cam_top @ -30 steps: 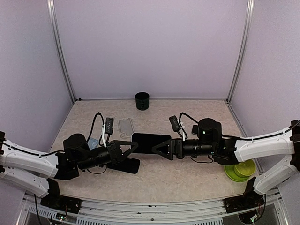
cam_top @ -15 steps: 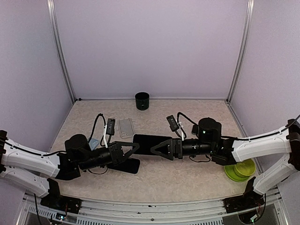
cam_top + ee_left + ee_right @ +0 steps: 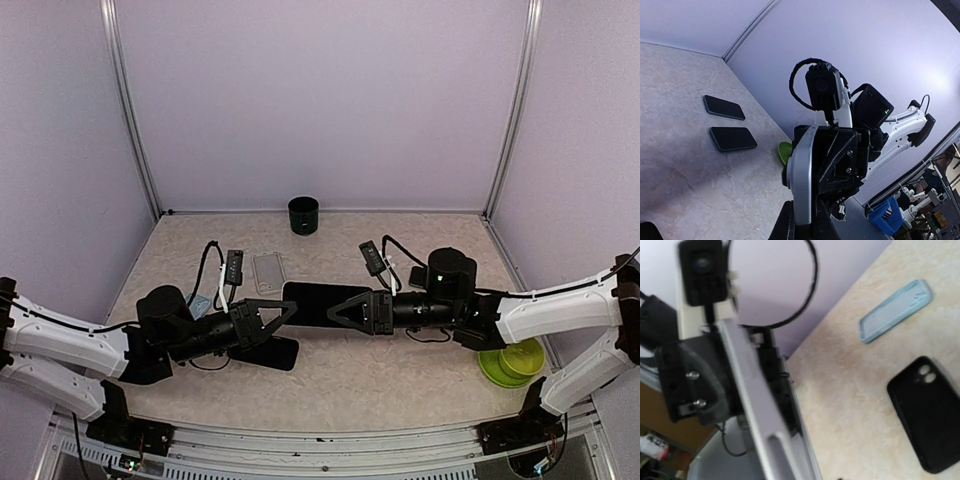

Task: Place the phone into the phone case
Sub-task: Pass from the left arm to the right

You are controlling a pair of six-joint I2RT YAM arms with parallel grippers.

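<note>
The phone (image 3: 318, 303), black with a silver edge (image 3: 802, 175), hangs above the table between both arms. My left gripper (image 3: 284, 313) is shut on its left end, the fingers (image 3: 785, 222) pinching the two faces. My right gripper (image 3: 338, 311) has its jaws drawn in around the right end; whether they touch the phone does not show. The right wrist view is blurred, shows the phone's edge (image 3: 755, 405), and hides its own fingers. A black phone case (image 3: 276, 352) lies face down on the table below the left gripper, also seen as the black case (image 3: 927, 412).
A clear case (image 3: 268, 272) and a light blue case (image 3: 895, 310) lie on the table's left half. Two dark phones (image 3: 724, 107) (image 3: 733, 138) lie flat on the right. A black cup (image 3: 303, 215) stands at the back wall, a green bowl (image 3: 512, 362) at the right front.
The right gripper's jaws have narrowed from wide open around the phone's right end. The left gripper still holds the phone and has barely moved.
</note>
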